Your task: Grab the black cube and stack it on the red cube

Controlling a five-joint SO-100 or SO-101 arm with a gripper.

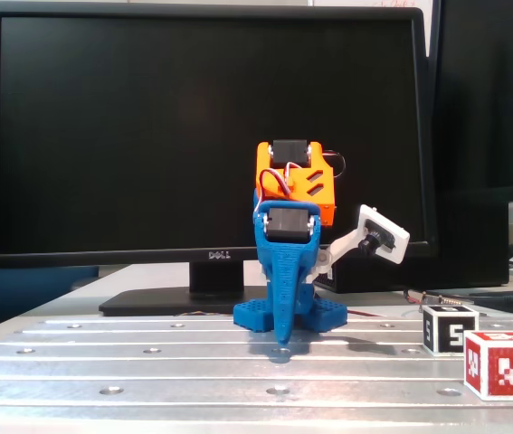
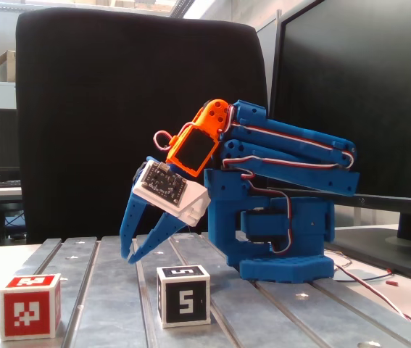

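End effector: my blue two-finger end effector [image 2: 130, 255] hangs empty, tips nearly together, above the ridged metal desk [image 2: 104, 290].
Black cube: white-edged black cube marked "5" [image 2: 183, 295] sits ungrasped, near my tips.
Red cube: red cube with white pixel pattern [image 2: 30, 305] stands apart.
Progress: nothing done; grab and stack remain.

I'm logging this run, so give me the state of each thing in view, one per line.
black cube: on the table, upright, free, "5" facing camera.
red cube: on the table, nothing stacked on it.
gripper: fingers nearly closed, empty, above the table.
monitor: screen dark.
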